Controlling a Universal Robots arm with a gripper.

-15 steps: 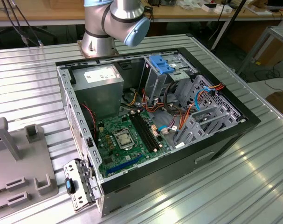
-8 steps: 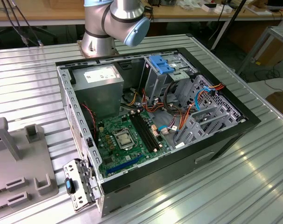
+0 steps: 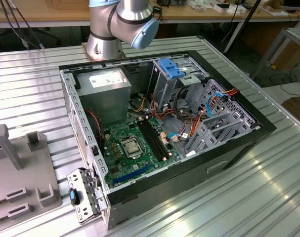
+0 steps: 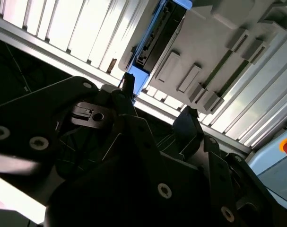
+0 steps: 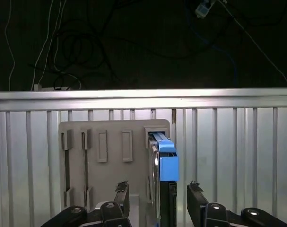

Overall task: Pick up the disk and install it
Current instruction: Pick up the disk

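Gripper (image 5: 158,201) hangs w/ jaws spread, nothing held, one finger each side of disk (image 5: 165,163), neither clearly touching it. Step in hand looks like the grasp. It's prob. best done w/ fingers centred on disk's broad faces, flat & square to them, so closing doesn't tip it or scrape holder (image 5: 110,137). Grip on metal body seems safer than on blue rail. Disk stands on edge in a slot at one side of grey holder, thin edge toward gripper, broad faces toward the fingers. Long axis runs along slot, parallel to table (image 5: 238,151) ribs, pointing at table's edge rail. Blue rail shows along the edge facing gripper. Second wrist view gives same line-up, disk just beyond the two fingertips. Farther off, exterior view shows open PC case (image 3: 189,183) lying on table, arm base (image 3: 117,29) behind it.
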